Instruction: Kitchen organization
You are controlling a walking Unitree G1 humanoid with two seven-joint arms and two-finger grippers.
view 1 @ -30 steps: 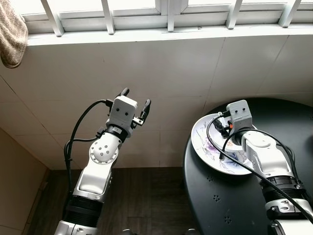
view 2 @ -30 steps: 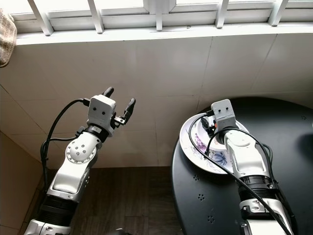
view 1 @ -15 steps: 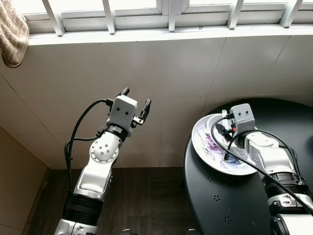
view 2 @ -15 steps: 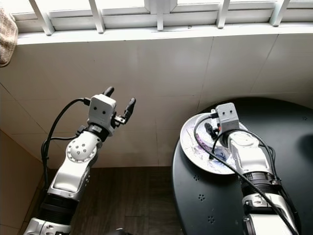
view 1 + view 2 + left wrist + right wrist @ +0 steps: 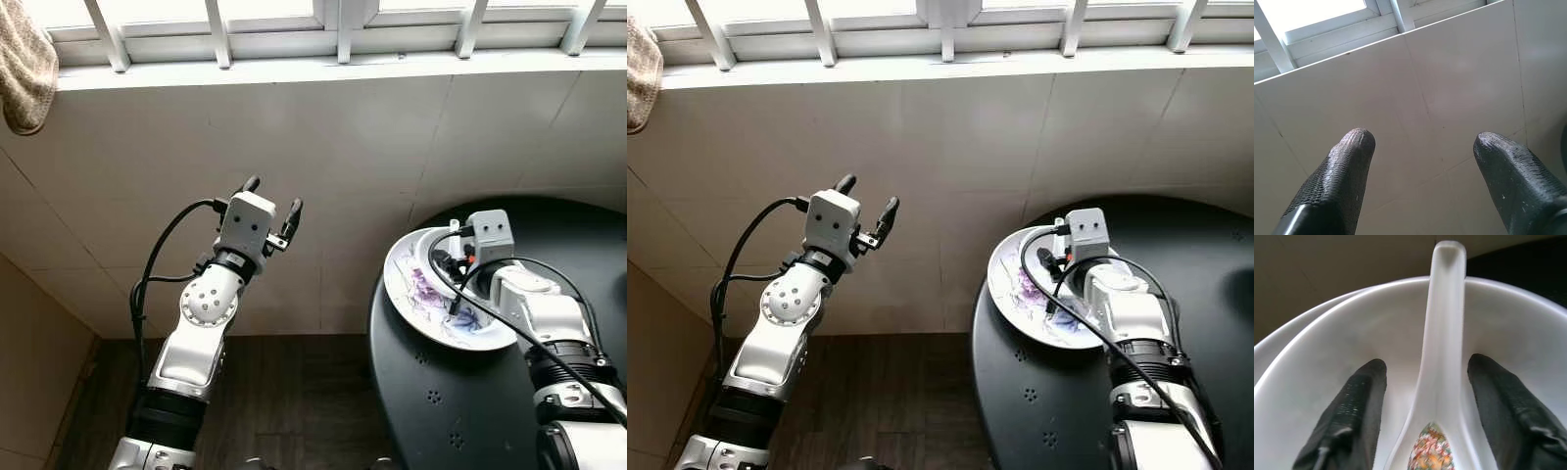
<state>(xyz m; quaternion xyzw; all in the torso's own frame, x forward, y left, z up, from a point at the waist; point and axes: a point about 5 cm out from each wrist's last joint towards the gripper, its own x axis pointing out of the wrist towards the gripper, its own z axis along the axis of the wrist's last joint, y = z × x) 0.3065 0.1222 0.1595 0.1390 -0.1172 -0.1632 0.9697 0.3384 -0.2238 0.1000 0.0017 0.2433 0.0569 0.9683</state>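
A white plate (image 5: pixel 409 294) with a purple flower pattern lies at the far-left edge of the round black table (image 5: pixel 460 411). On the plate stands a white bowl (image 5: pixel 1518 328), and a white ceramic spoon (image 5: pixel 1444 323) rests in it, handle leaning on the rim. My right gripper (image 5: pixel 1427 364) reaches down into the bowl, open. Its two black fingers (image 5: pixel 1359 396) stand either side of the spoon handle, with a small gap on each side. My left gripper (image 5: pixel 274 193) is held up in front of the tiled wall, open and holding nothing.
A white tiled wall (image 5: pixel 372 137) runs behind, topped by a window with white bars (image 5: pixel 338 29). A beige towel (image 5: pixel 24 69) hangs at the top left. Dark wooden floor (image 5: pixel 294 392) lies between my left arm and the table.
My right wrist has shifted slightly to the right and turned over the plate. The left arm has not moved.
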